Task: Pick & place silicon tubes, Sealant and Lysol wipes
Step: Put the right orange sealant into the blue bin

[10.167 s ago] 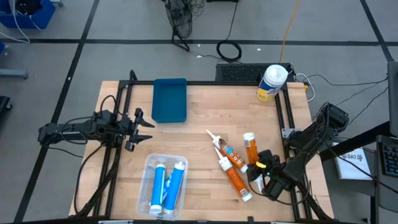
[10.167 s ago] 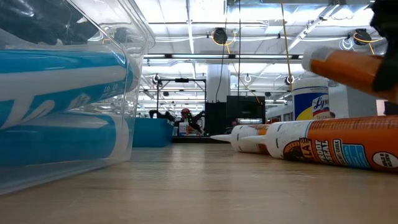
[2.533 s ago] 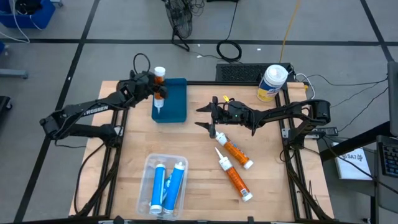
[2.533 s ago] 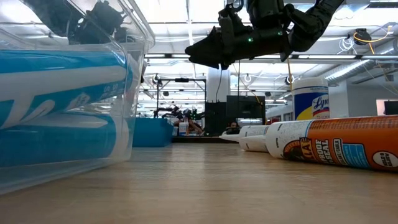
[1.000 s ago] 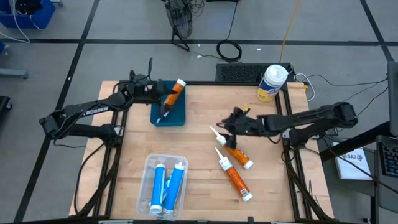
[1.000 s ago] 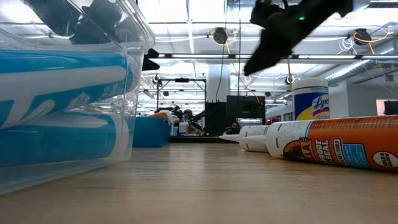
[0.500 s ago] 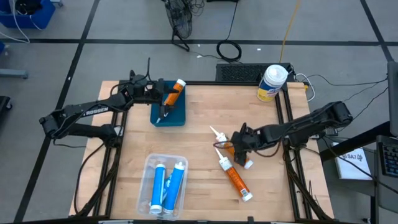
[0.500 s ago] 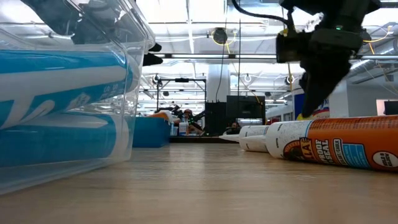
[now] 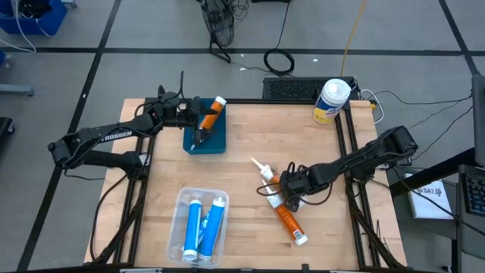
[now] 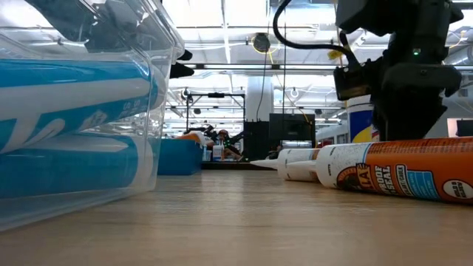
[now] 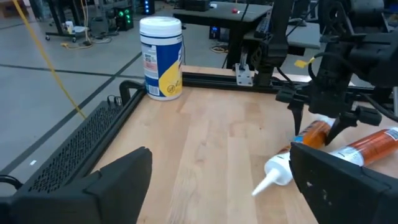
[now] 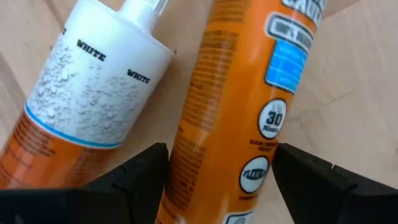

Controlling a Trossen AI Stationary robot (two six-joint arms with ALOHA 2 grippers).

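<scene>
Both arms are dark, near black, built of slim tube links joined by bulkier rounded joints. The left arm (image 9: 102, 140) carries white lettering along its forearm link, and a thin black cable loops up just behind its jaws. The right arm (image 9: 364, 155) has a black cable curling beside its wrist and a small yellow tag close behind the jaws. Each arm's fingers (image 11: 118, 180) are matt black, broad and flat-faced, with blunt angled tips.

Right gripper (image 12: 219, 171) poised over two orange sealant tubes

Its dark fingers (image 12: 134, 174) straddle one orange tube (image 12: 249, 106) on the wooden tabletop (image 12: 348, 93); a second tube (image 12: 87, 99) with a white shoulder lies just beside it.
</scene>
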